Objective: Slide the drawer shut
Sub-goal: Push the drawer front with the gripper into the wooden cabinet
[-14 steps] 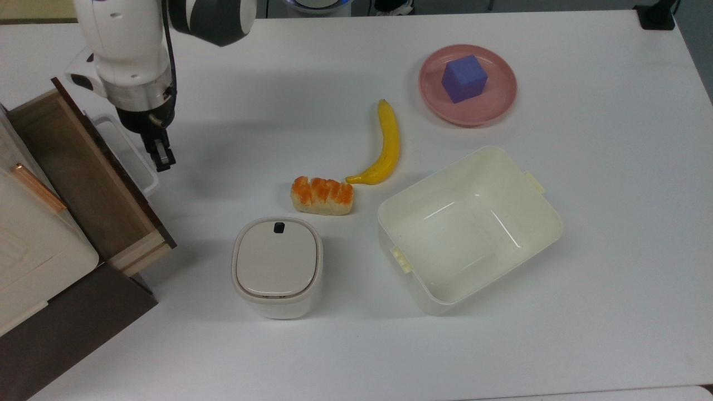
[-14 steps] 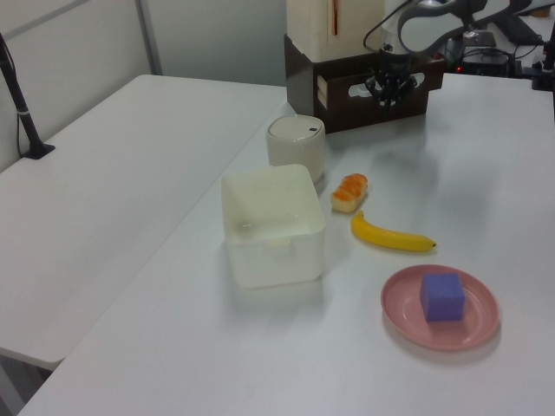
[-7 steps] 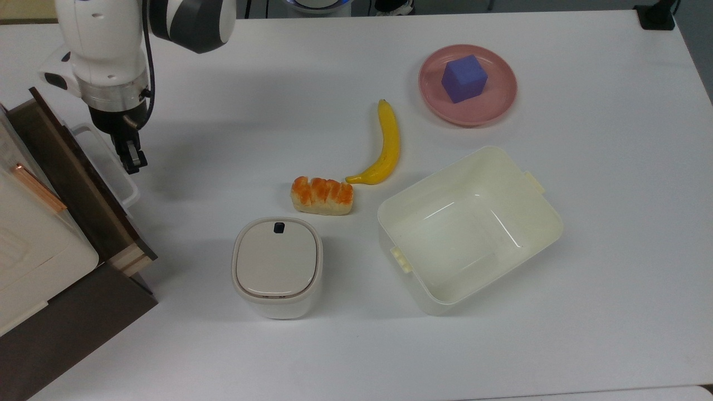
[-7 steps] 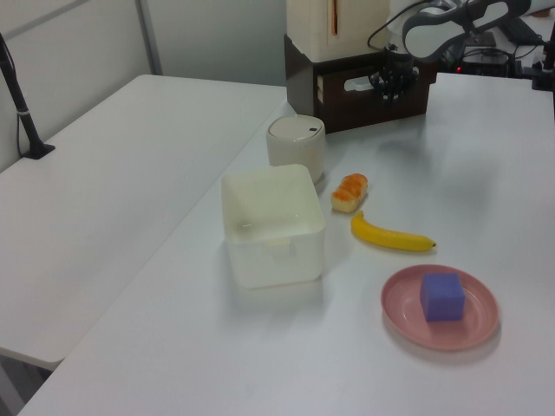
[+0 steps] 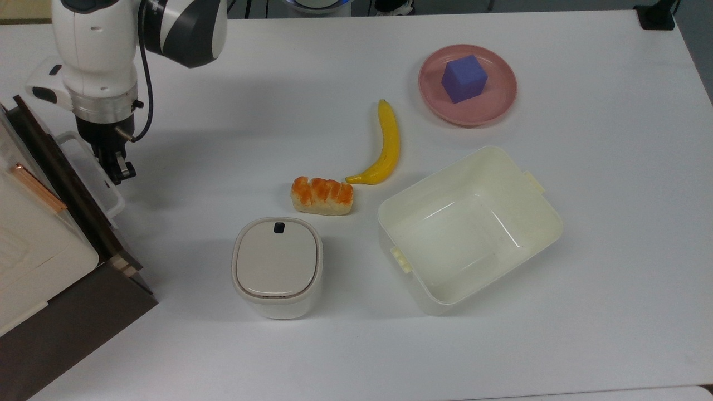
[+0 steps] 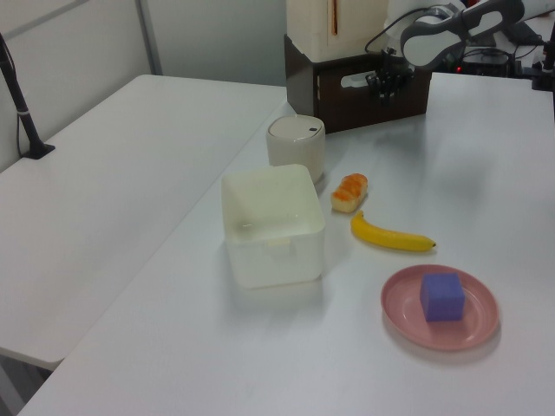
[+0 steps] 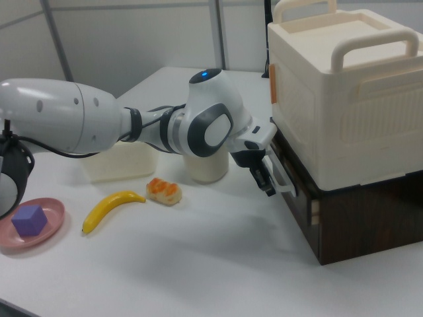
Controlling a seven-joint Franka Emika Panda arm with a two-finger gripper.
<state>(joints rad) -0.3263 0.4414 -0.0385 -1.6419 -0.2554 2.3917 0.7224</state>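
The two-finger jaws (image 5: 116, 170) are seen pressed against the white loop bar handle (image 5: 92, 172) of the dark-brown-fronted light-wood drawer (image 5: 67, 178), which is shown almost fully pushed into its dark brown cabinet (image 7: 357, 218); the jaws are fully shut.

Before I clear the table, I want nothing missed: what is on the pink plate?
A purple cube sits on the pink plate, near its middle in the top view. The patch of plate under the cube is covered.
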